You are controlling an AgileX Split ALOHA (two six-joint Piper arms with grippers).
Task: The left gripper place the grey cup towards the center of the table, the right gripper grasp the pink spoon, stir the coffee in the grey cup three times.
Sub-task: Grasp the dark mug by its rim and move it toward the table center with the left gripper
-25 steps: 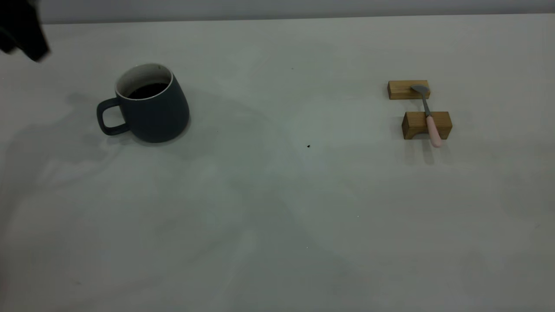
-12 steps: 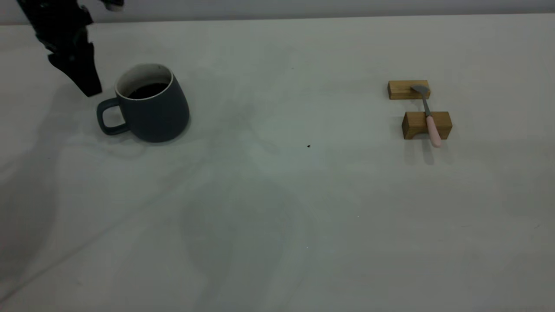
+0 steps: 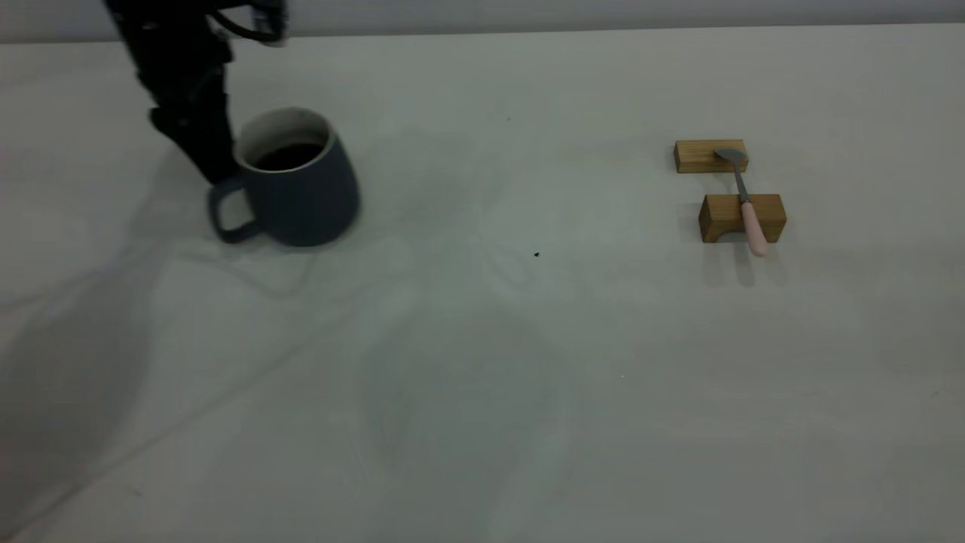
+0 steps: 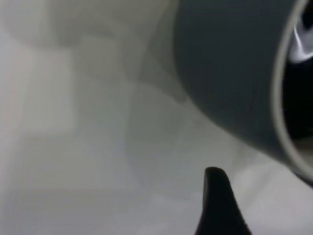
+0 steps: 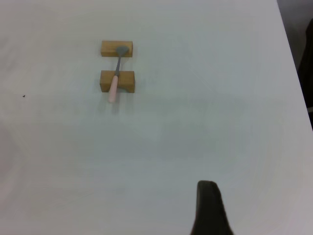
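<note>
The grey cup (image 3: 301,204) stands on the table (image 3: 528,392) at the far left, handle toward the left, with dark coffee (image 3: 290,156) inside. My left gripper (image 3: 212,170) reaches down from the back left. Shut to a single dark tip, it presses against the cup's left side just above the handle. In the left wrist view the cup's wall (image 4: 230,63) fills the frame beside the gripper (image 4: 217,196). The pink spoon (image 3: 746,204) lies at the right, and it also shows in the right wrist view (image 5: 115,81). My right gripper (image 5: 208,205) hangs well away from it.
The spoon rests across two wooden blocks, its bowl on the farther one (image 3: 697,156) and its handle over the nearer one (image 3: 724,219). A tiny dark speck (image 3: 536,254) marks the table near the middle. The table's edge (image 5: 293,63) runs along one side of the right wrist view.
My left gripper came in from the far left corner down to the cup's left side. The cup has slid a short way to the right. The spoon and blocks have not moved.
</note>
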